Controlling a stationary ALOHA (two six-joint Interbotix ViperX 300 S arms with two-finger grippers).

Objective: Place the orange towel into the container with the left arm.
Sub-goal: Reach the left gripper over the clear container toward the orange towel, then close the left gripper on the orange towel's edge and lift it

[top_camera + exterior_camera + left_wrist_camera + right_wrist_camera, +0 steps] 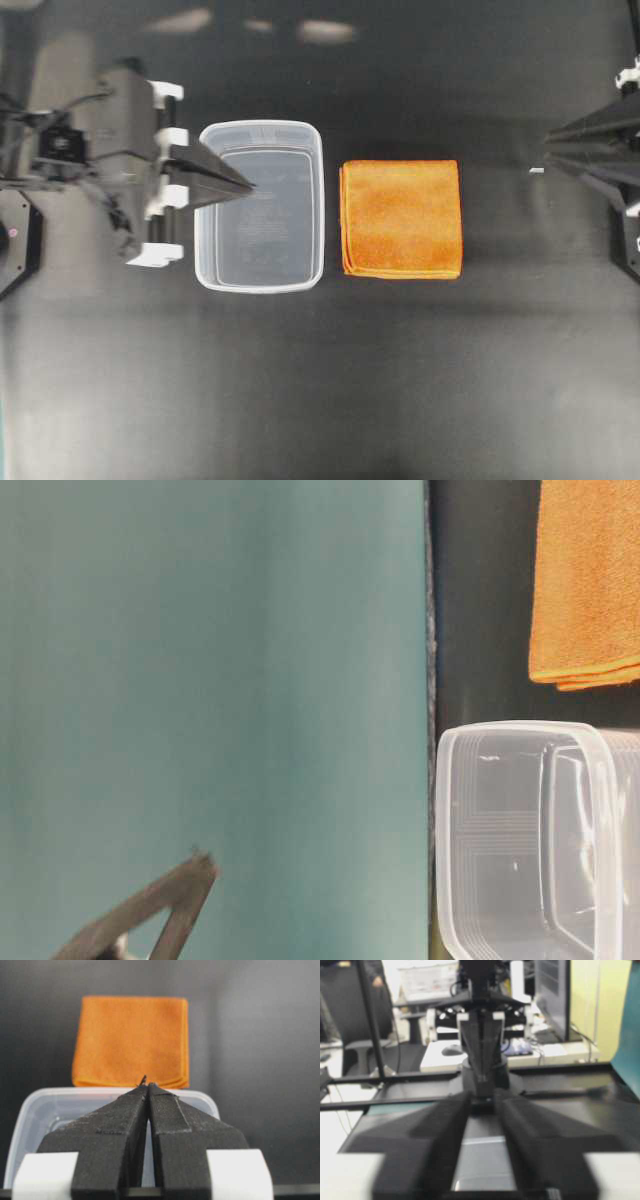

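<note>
So far nothing is done: the orange towel (401, 219) lies flat on the tabletop (320, 390) just right of the empty container (261, 206), and the left gripper (243, 185), squeezed tight on nothing, hangs over the container's left edge.

A dark table (400, 400) carries the towel (401, 219) and, just left of it, the tub (261, 206); right of the towel, perhaps white tape (536, 171).
</note>
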